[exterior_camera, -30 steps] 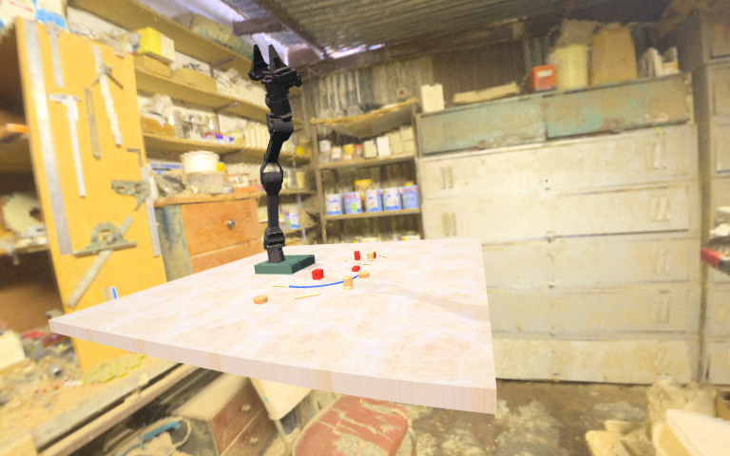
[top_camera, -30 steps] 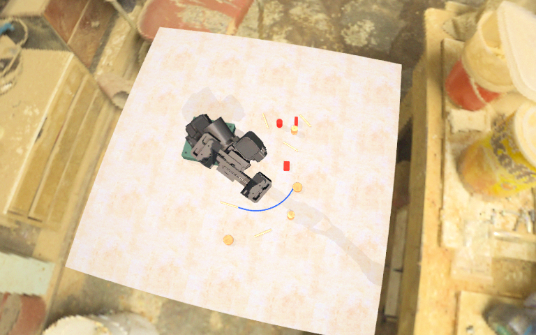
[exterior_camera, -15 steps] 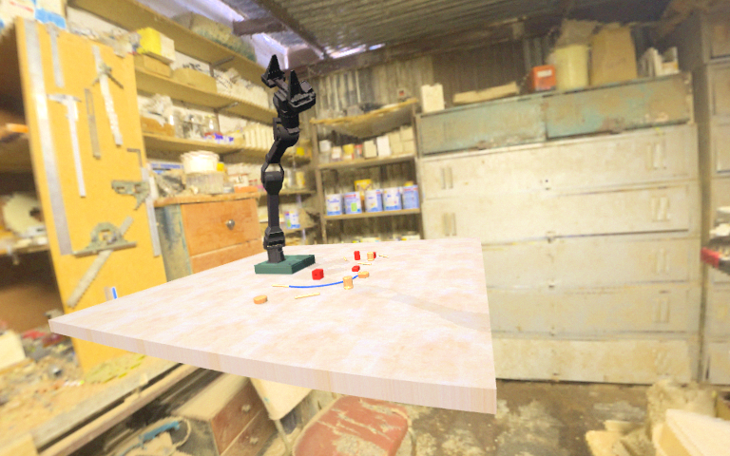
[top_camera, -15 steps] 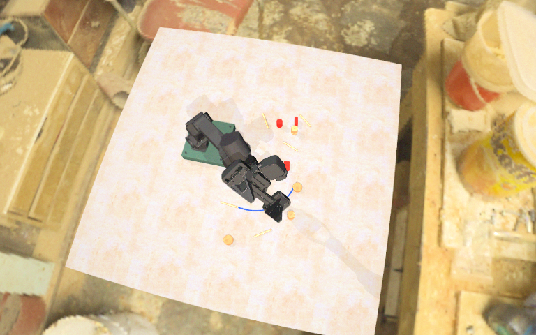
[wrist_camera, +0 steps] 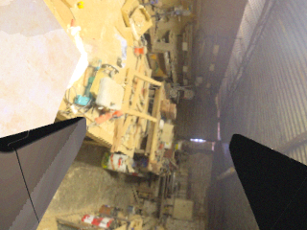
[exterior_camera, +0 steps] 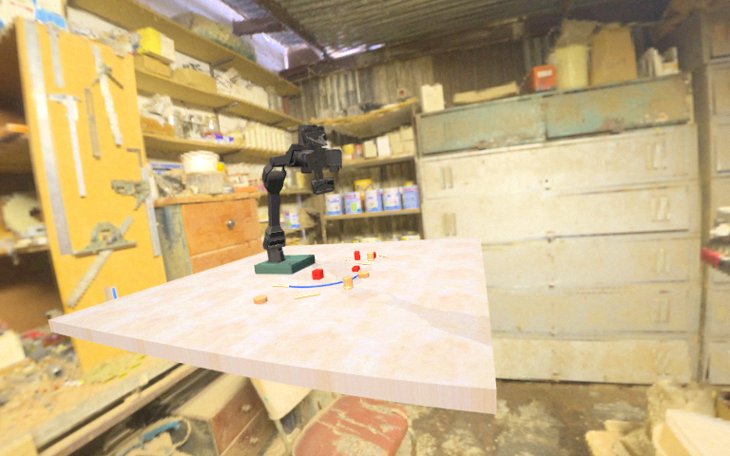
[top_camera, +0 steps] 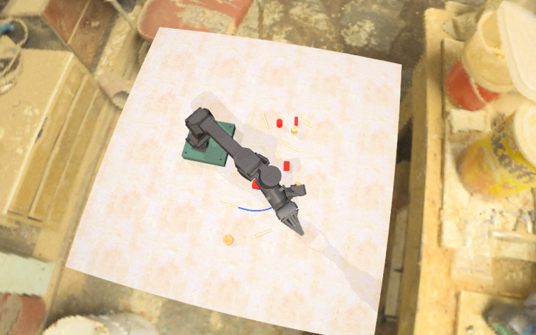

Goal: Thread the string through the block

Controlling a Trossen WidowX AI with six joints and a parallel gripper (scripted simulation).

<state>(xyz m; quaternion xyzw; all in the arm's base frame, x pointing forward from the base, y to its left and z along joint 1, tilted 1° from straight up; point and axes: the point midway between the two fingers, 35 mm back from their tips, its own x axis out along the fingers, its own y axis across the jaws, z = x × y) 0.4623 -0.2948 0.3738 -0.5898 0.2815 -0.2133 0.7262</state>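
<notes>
The thin pale stick (top_camera: 229,204) (exterior_camera: 280,285) lies on the table at the end of the blue string (top_camera: 255,210) (exterior_camera: 315,286). The string curves along the table towards a round wooden button (top_camera: 296,184) (exterior_camera: 363,274), which the arm partly covers in the top view. A red block (top_camera: 256,184) (exterior_camera: 317,274) stands on the table near the string, partly under the arm in the top view. I cannot make out the hole in any block. My gripper (top_camera: 301,231) (exterior_camera: 318,161) (wrist_camera: 160,132) is open and empty, high above the table, its fingers stacked one above the other and pointing roughly sideways.
A loose stick (top_camera: 263,232) (exterior_camera: 307,295) and a wooden disc (top_camera: 227,239) (exterior_camera: 259,299) lie nearby. A wooden cylinder (exterior_camera: 347,282) stands beside the string. Another red block (top_camera: 286,165) (exterior_camera: 355,269) lies farther back, with several small red and wooden pieces and loose sticks beyond.
</notes>
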